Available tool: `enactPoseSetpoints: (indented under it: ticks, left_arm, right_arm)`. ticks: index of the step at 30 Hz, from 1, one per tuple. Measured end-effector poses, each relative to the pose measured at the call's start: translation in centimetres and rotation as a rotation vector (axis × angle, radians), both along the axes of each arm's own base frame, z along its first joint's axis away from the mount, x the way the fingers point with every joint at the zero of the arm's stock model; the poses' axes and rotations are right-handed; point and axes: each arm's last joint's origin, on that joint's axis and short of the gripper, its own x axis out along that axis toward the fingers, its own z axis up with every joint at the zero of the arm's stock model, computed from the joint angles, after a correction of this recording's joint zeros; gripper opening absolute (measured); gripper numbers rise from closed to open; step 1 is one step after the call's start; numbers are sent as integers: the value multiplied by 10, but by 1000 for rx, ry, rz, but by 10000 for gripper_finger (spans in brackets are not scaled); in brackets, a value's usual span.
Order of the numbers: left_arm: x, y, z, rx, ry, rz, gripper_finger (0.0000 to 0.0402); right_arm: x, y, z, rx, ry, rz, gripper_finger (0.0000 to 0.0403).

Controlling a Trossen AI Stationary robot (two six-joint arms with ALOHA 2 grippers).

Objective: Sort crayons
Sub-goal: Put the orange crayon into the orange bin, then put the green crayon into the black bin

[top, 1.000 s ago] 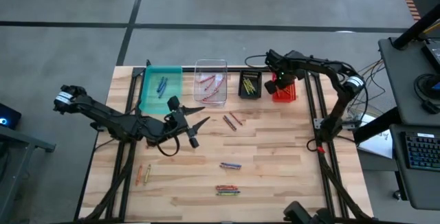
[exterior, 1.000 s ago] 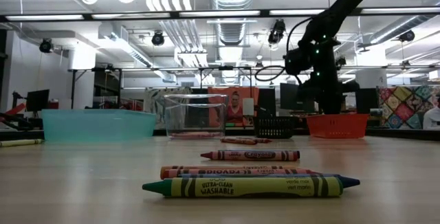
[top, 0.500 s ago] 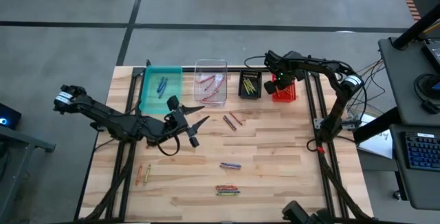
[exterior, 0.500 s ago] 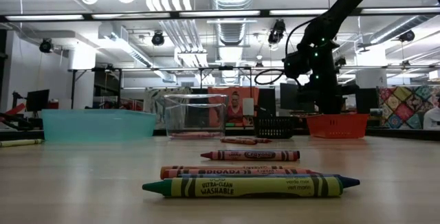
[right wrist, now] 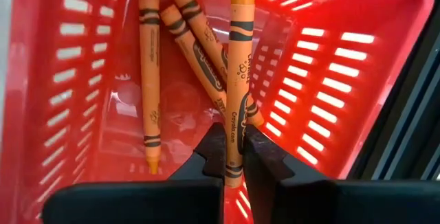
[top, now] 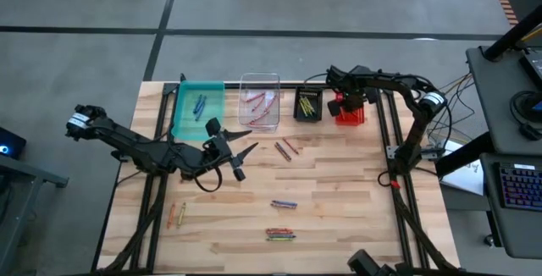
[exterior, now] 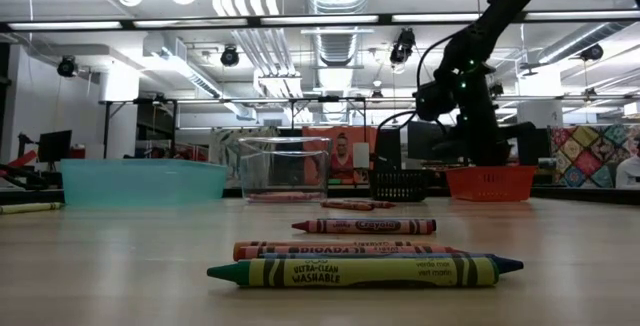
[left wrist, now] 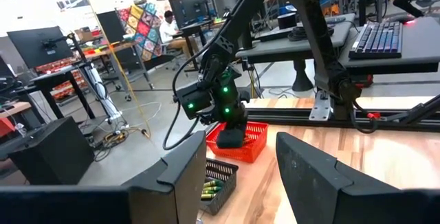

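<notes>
Wooden table [top: 339, 200] with four bins [top: 259, 100] and scattered crayons [top: 284, 204].

In the low view, the nearest green paper-wrapped crayon [exterior: 365, 271] reads "ULTRA-CLEAN WASHABLE". The red crayon behind it [exterior: 365, 226] seems to read "Crayola". In the right wrist view, the upright orange crayon [right wrist: 236, 80] reads "Crayola".

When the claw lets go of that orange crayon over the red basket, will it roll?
Probably not far. The orange crayon is round, so it could roll, but the red basket walls and the other orange crayons should stop it. It looks stiff and light, pinched straight in the right claw.
</notes>
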Motion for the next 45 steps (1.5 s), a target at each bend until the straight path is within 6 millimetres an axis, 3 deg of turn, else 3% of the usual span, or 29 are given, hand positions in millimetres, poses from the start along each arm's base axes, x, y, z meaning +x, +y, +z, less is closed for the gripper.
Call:
enactPoseSetpoints:
  ticks: [10,15,20,25,31,36,45]
  left_arm:
    - [0,0,0,0,0,0,160]
    - [0,0,0,-3,-1,0,160]
    - [0,0,-2,-13,12,1,160]
    - [-1,0,-10,-53,57,6,160]
    - [-3,4,-25,-171,122,14,159]
    - [-6,15,-33,-384,281,-16,149]
    - [-29,36,-55,-651,680,245,129]
  right_arm:
    - [0,0,-2,4,1,44,65]
    - [1,-1,3,-9,-10,50,70]
    - [0,2,25,-33,-31,56,71]
    - [-1,11,59,-85,-83,75,72]
    - [6,41,106,-213,-210,166,72]
    - [13,76,137,-319,-345,283,72]
    - [35,132,169,-449,-568,558,72]
